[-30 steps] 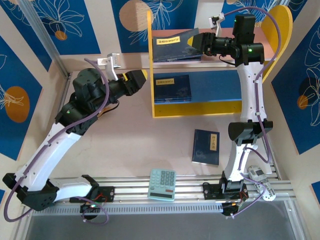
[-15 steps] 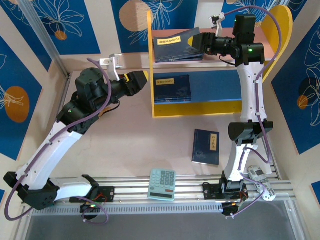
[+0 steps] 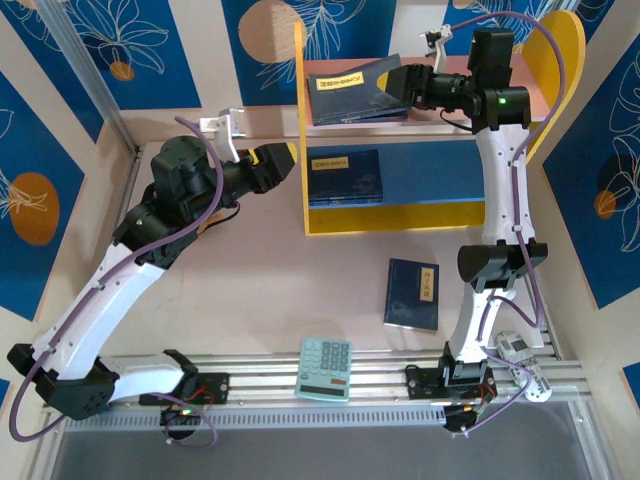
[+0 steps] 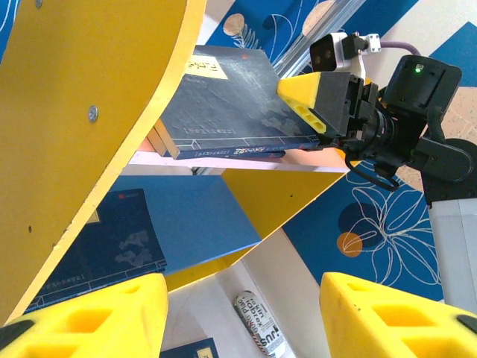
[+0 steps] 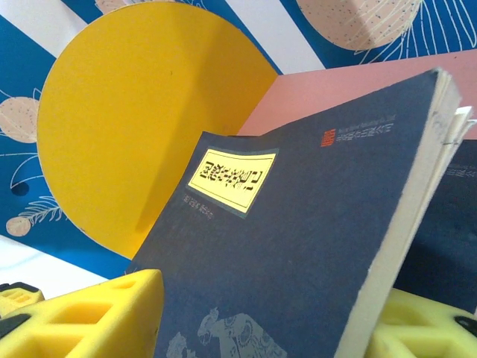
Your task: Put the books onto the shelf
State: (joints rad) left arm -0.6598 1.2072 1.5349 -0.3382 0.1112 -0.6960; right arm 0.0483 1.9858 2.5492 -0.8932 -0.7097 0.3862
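Looking down from above, you see the shelf (image 3: pixel 400 222) at 12 o'clock on the table. Your right gripper (image 3: pixel 403 85) is at the top of it. Its yellow fingers (image 4: pixel 317 101) are open around the 3 o'clock edge of the top book (image 3: pixel 350 90). That book sits tilted over the pink board (image 5: pixel 335 89). A second book (image 3: pixel 344 178) lies flat on the blue board (image 3: pixel 430 180) below. A third book (image 3: pixel 412 293) lies on the table at 4 o'clock, and the calculator (image 3: pixel 325 368) is at 6 o'clock. Your left gripper (image 3: pixel 285 158) hangs at 9 o'clock from the shelf, near its yellow side. Its fingers (image 4: pixel 89 317) are spread apart and hold nothing.
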